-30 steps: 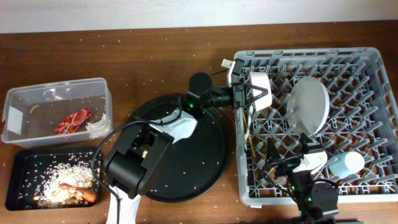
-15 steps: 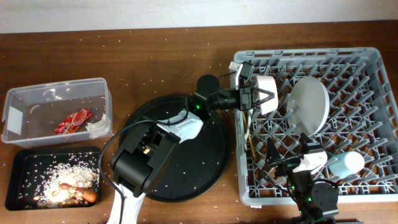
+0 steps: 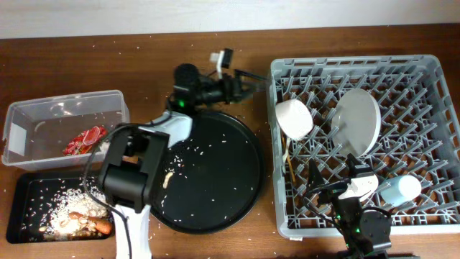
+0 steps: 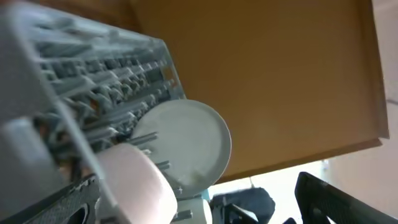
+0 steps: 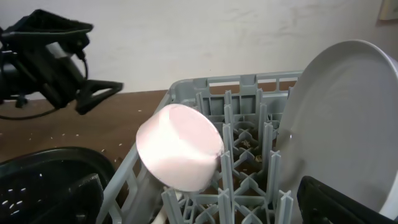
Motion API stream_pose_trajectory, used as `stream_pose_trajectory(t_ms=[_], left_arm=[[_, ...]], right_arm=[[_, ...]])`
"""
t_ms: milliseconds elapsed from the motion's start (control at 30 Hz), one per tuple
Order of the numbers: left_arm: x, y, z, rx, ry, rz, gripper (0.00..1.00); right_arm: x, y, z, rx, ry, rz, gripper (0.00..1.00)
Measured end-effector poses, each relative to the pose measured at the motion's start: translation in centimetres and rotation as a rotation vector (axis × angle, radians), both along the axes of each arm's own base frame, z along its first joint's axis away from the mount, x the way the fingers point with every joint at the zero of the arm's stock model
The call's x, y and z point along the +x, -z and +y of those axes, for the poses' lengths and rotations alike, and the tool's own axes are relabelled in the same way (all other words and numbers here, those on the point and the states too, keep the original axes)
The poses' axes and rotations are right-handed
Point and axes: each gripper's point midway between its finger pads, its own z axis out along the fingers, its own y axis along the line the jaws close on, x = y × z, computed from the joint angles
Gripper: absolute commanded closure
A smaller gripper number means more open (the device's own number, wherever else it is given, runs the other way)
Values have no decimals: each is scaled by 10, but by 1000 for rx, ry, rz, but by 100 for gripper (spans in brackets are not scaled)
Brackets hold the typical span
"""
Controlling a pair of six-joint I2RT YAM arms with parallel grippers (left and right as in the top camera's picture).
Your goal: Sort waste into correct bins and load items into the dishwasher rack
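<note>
Down at six o'clock on the table, the right gripper (image 3: 333, 174) hovers over the near edge of the dishwasher rack (image 3: 431, 72), jaws apart and holding nothing. Just to its three o'clock, a light-blue cup (image 3: 399, 190) lies among the pegs. At its nine o'clock, thin wooden chopsticks (image 3: 289, 162) rest in a lane of the grid, which likely stops them rolling. Farther in, a white bowl (image 3: 295, 119) leans on its side near the rack's nine o'clock edge, propped by pegs. The white plate (image 3: 357, 122) to its three o'clock stands on edge, wedged upright between rows, as a rack is meant to hold it. Across the table at eight o'clock, rice and brown scraps (image 3: 75, 208) fill the shallow black tray (image 3: 21, 180). The red wrapper (image 3: 84, 139) sits in the clear tub (image 3: 43, 108) behind it. Farthest off, at twelve o'clock, the left gripper (image 3: 251, 81) hangs beyond the round black tray (image 3: 215, 180), jaws spread and empty, apparently free for another pickup.
</note>
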Motion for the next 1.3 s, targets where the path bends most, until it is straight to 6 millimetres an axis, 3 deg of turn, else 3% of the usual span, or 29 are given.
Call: stream_pose_trajectory(t_ms=[67, 100, 133, 200, 233, 267, 300, 367, 433, 600, 633, 700, 767, 800, 867, 900, 1033, 1100, 1300], left_arm=[[9, -6, 35, 32, -24, 89, 1], [8, -29, 62, 54, -49, 101, 1], [6, -38, 81, 99, -93, 156, 1], [-24, -58, 138, 288, -248, 230, 1], [-71, -50, 196, 571, -405, 306, 1], [-84, -60, 223, 700, -477, 248, 1], [-114, -63, 252, 884, -523, 221, 1], [-168, -88, 283, 1107, -594, 108, 1], [-210, -113, 294, 1183, -657, 5, 1], [-280, -163, 292, 1143, -815, -248, 1], [-284, -170, 293, 1145, -840, -293, 1], [-255, -193, 292, 1133, -905, -534, 1], [-208, -183, 289, 1064, -1007, -742, 1], [-199, -145, 289, 1066, -1007, -752, 1], [-193, -105, 289, 1039, -1048, -820, 1], [-197, -67, 289, 1037, -1052, -828, 1], [-198, 3, 289, 1015, -1081, -871, 1], [-202, 16, 289, 1008, -1090, -884, 1], [-202, 15, 289, 1004, -1094, -890, 1]], right_arm=[[0, 0, 0, 0, 0, 1, 1], [0, 0, 0, 0, 0, 0, 2], [0, 0, 0, 0, 0, 0, 1], [0, 0, 0, 0, 0, -1, 1], [0, 0, 0, 0, 0, 1, 1], [0, 0, 0, 0, 0, 2, 1], [0, 0, 0, 0, 0, 0, 1], [0, 0, 0, 0, 0, 0, 1], [0, 0, 0, 0, 0, 0, 1], [0, 0, 0, 0, 0, 0, 1], [0, 0, 0, 0, 0, 0, 1], [0, 0, 0, 0, 0, 0, 1], [0, -1, 0, 1, 0, -1, 1], [0, -1, 0, 0, 0, -1, 1], [0, 0, 0, 1, 0, 0, 1], [0, 0, 0, 0, 0, 0, 2], [0, -1, 0, 1, 0, -1, 1], [0, 0, 0, 0, 0, 0, 1], [0, 0, 0, 1, 0, 0, 1]])
